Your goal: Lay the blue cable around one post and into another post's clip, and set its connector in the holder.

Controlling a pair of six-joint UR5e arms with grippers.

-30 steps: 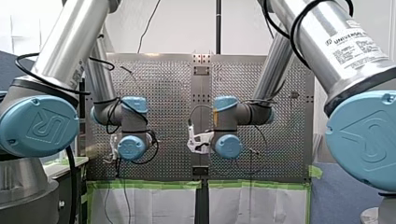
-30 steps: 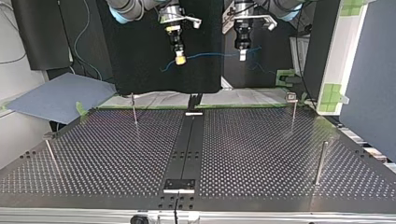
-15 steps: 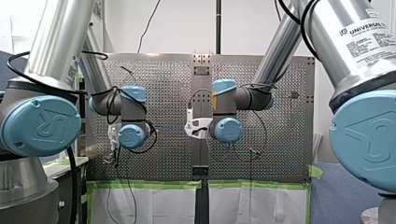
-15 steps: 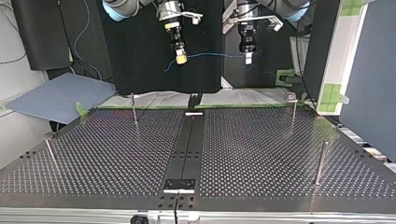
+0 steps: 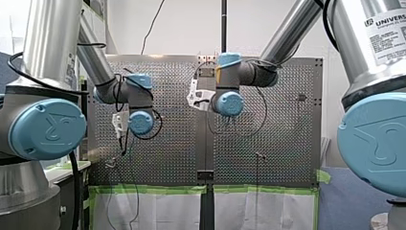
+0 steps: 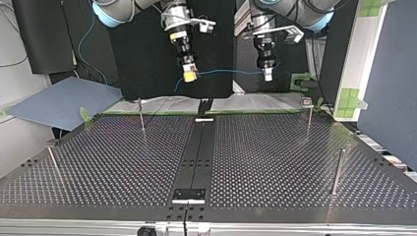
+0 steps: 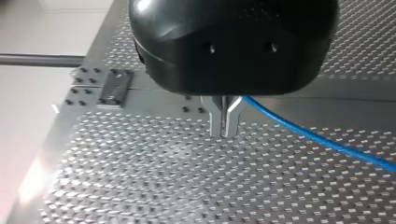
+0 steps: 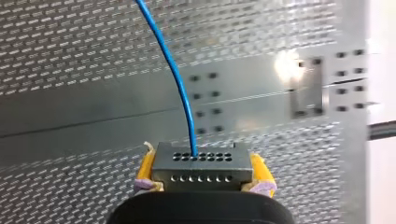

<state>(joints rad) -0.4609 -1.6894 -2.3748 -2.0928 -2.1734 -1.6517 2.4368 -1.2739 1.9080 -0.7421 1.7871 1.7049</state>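
Robotics laboratory; my left arm point(image 5: 48, 72) and my right arm point(image 5: 364, 62) are reaching over a perforated table point(image 6: 275, 162); green tape point(image 5: 148, 189) is edging white sheeting point(image 5: 158, 211) at its edge; black screens point(image 6: 147, 49) are standing behind.

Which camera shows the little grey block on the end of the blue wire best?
The right wrist view: the dark grey rectangular connector sits close, holes clear, between my right end effector's yellow pads. The top view shows a tiny speck; the front view hides it; the left wrist view shows only the thin blue cable.
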